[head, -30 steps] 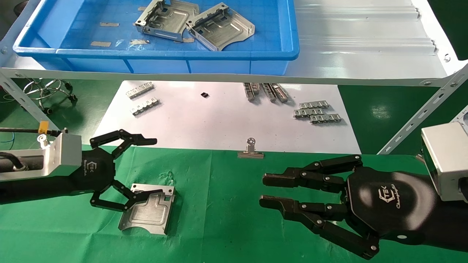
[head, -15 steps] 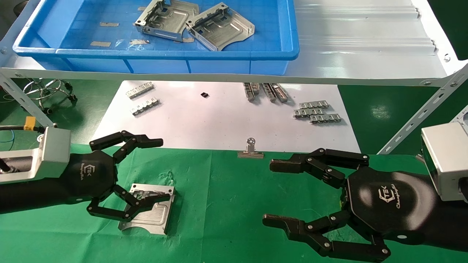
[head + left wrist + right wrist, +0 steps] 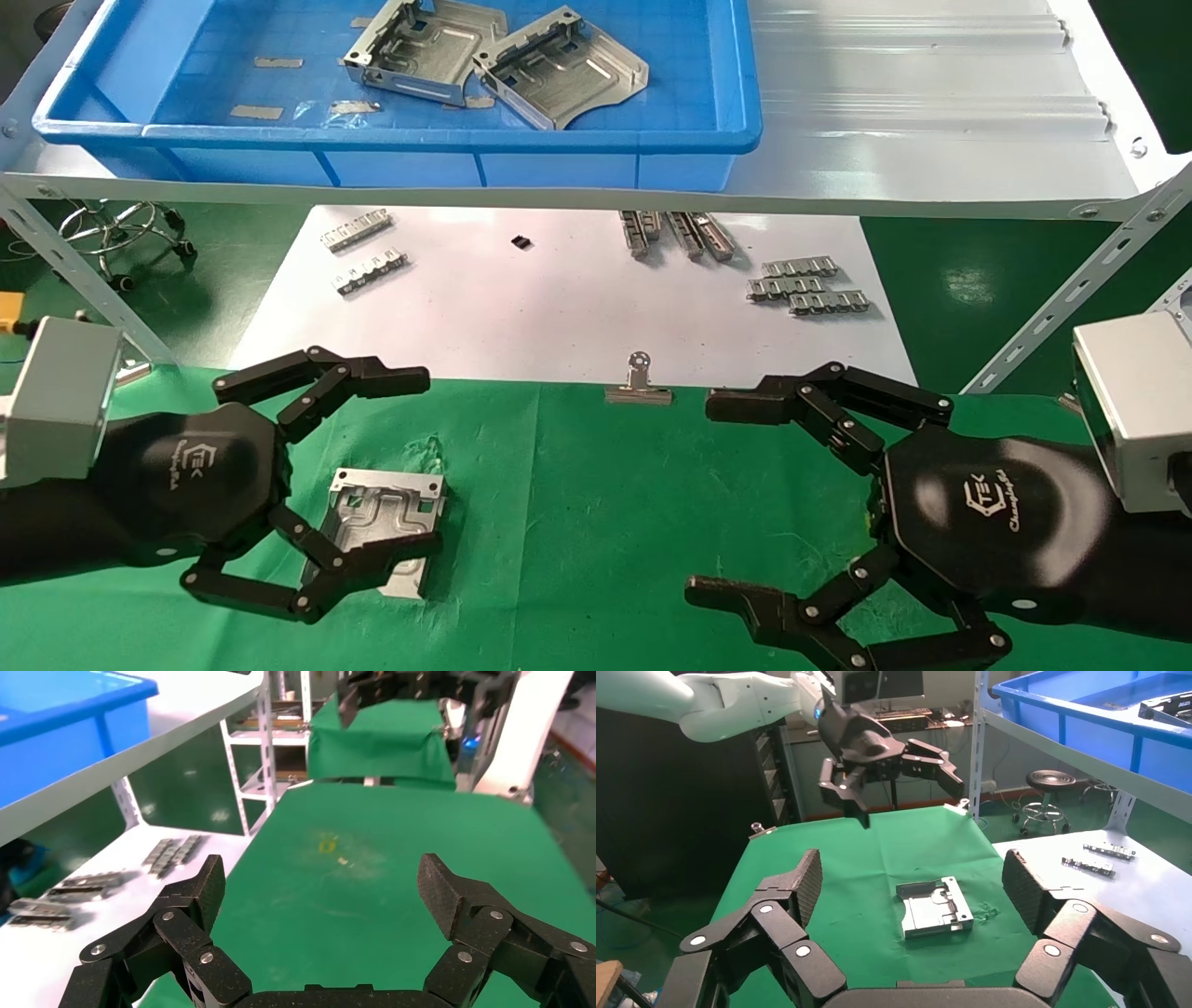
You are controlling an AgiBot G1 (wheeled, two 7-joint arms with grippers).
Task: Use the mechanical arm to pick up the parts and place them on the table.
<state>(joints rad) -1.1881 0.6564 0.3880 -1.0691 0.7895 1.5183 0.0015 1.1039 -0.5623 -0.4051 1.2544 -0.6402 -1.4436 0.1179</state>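
Since earlier: left end effector (image 3: pixel 372 485) pulled back, right end effector (image 3: pixel 703 499) spread wider. Both empty. Part (image 3: pixel 384 529) flat on table (image 3: pixel 577 522) beneath left's lower finger; finger is well above it.

Left palm (image 3: pixel 191 471): you can read a white hexagon logo with "TEK" and a line of small script beside it, too small to make out.
Right palm (image 3: pixel 992 508): you see the same white logo, "TEK", with script under it that looks like "Changingtek", not certain.
Elsewhere: you find nothing readable.
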